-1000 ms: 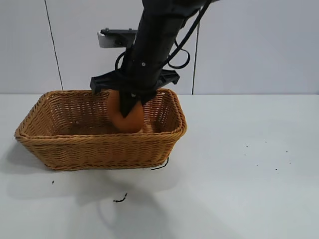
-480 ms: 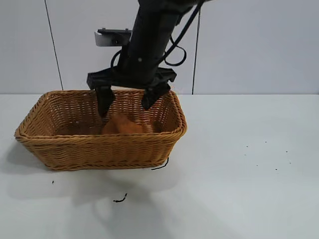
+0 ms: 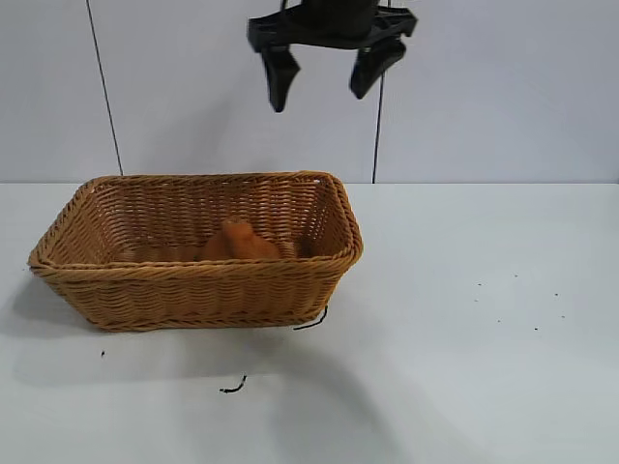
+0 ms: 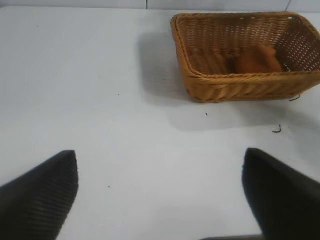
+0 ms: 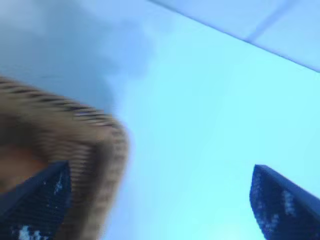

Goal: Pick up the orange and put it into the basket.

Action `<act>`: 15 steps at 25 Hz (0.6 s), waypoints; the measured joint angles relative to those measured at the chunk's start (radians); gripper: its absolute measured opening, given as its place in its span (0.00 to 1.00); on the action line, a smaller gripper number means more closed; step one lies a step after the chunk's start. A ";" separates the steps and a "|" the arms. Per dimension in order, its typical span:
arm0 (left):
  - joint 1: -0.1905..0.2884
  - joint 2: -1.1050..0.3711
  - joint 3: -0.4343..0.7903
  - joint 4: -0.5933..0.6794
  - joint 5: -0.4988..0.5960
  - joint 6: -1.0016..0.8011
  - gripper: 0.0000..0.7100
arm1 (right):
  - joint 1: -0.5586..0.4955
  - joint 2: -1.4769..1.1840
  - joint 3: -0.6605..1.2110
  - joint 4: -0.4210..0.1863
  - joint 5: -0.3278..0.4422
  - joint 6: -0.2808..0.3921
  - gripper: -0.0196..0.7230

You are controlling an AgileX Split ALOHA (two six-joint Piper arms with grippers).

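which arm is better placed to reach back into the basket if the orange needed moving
Right, probably. The right gripper hangs open directly above the basket, where the orange lies. The left gripper, also open, sits well off over bare table.

Lab-type test bench: bare white table [image 3: 464, 319], plain panelled wall [image 3: 503, 87], robot arm.

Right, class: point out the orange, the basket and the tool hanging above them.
orange [image 3: 239, 242]: exterior view, its upper side above the rim.
basket [image 3: 193, 271]: exterior view, near braided rim.
right tool [image 3: 326, 72]: exterior view, midway between its open fingertips.
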 joint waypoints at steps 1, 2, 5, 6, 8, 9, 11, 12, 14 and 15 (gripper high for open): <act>0.000 0.000 0.000 0.000 0.000 0.000 0.90 | -0.032 0.000 0.000 -0.001 0.006 0.000 0.96; 0.000 0.000 0.000 0.000 0.000 0.000 0.90 | -0.061 0.000 0.000 -0.001 0.019 0.000 0.96; 0.000 0.000 0.000 0.000 0.000 0.000 0.90 | -0.121 0.000 0.001 0.002 0.022 0.001 0.96; 0.000 0.000 0.000 0.000 0.000 0.000 0.90 | -0.134 0.000 0.009 0.006 0.022 0.001 0.96; 0.000 0.000 0.000 0.000 0.000 0.000 0.90 | -0.143 -0.004 0.028 0.010 0.022 0.001 0.96; 0.000 0.000 0.000 0.000 0.000 0.000 0.90 | -0.143 -0.009 0.046 0.011 0.021 0.001 0.96; 0.000 0.000 0.000 0.000 0.000 0.000 0.90 | -0.143 -0.025 0.100 0.022 0.021 0.000 0.96; 0.000 0.000 0.000 0.000 0.000 0.000 0.90 | -0.143 -0.041 0.130 0.025 0.020 0.000 0.96; 0.000 0.000 0.000 0.000 0.000 0.000 0.90 | -0.141 -0.084 0.222 0.025 0.020 0.000 0.96; 0.000 0.000 0.000 0.000 -0.001 0.000 0.90 | -0.141 -0.116 0.267 0.025 0.020 0.000 0.96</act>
